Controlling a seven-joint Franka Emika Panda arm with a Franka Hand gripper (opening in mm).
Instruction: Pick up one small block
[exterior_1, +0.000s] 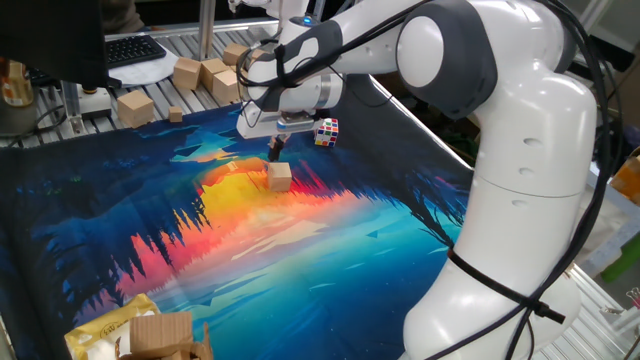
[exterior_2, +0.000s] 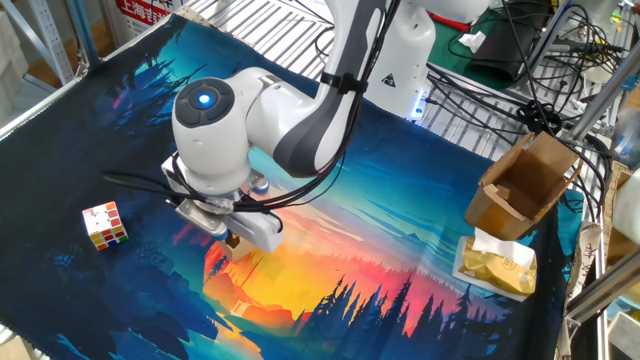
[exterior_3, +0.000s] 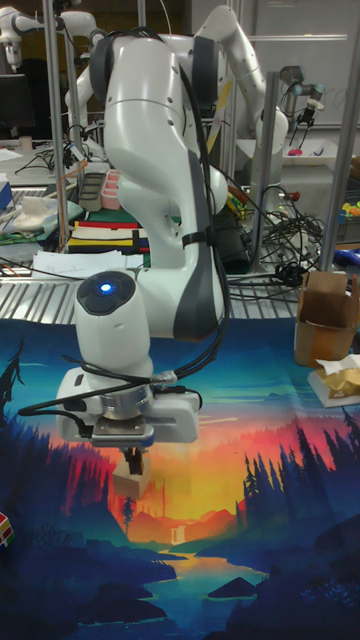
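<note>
Tan wooden small block (exterior_1: 279, 177) sits centre-left of frame on the orange patch of the printed mat (exterior_1: 120, 240). My gripper (exterior_1: 276, 148) hangs just above it, holding nothing; fingers shut. Approach step. Next: open, centre, descend astride it.

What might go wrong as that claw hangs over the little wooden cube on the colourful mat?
The gripper hangs just above the small block, and its fingers look close together. Coming down like that, they might land on top of the block or knock it aside instead of straddling it. A nudged block might also slide on the printed mat, perhaps toward the puzzle cube nearby.
</note>
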